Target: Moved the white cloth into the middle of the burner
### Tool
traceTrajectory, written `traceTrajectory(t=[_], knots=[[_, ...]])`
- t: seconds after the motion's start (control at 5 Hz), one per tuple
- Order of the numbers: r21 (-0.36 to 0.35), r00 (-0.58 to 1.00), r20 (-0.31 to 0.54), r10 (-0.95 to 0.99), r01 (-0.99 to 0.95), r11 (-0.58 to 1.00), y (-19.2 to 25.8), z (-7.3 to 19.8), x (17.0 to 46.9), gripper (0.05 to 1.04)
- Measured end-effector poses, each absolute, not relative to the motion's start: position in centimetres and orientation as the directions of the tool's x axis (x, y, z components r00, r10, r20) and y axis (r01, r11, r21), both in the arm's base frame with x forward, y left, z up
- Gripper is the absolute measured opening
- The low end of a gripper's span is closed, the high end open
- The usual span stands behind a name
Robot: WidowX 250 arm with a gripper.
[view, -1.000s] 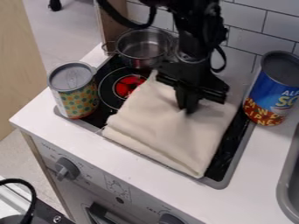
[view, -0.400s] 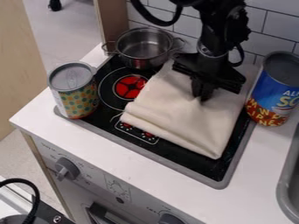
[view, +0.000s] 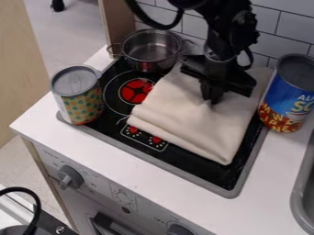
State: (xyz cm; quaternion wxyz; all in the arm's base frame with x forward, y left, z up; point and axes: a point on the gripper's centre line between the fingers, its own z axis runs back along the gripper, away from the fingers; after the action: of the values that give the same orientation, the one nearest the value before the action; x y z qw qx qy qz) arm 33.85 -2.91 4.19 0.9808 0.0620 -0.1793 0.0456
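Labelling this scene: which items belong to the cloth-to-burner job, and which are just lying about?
Job:
- white cloth, spread over part of the cooktop
- black cooktop with red burner
- gripper, down at the cloth

Lying about:
- metal pot, rear of cooktop
- dotted can, cooktop's left edge
- blue can, right side

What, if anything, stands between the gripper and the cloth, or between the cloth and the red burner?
Nothing visible does. The gripper is right down at the cloth, whose left edge lies beside the red burner. The pot and patterned can flank the burner.
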Motion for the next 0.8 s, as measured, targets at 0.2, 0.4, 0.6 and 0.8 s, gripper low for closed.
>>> traceTrajectory(t=[0.2, 0.4, 0.6, 0.8], knots=[[0.114, 0.916, 0.386, 0.106, -0.162, 0.98, -1.7, 4.4, 33.7, 0.205], [0.093, 0.883, 0.44, 0.163, -0.225, 0.97, -0.7, 5.2, 34.4, 0.461], [0.058, 0.854, 0.479, 0.202, -0.261, 0.964, -0.4, 6.6, 34.7, 0.757], [0.034, 0.817, 0.527, 0.234, -0.295, 0.955, -0.5, 8.9, 34.3, 0.987]])
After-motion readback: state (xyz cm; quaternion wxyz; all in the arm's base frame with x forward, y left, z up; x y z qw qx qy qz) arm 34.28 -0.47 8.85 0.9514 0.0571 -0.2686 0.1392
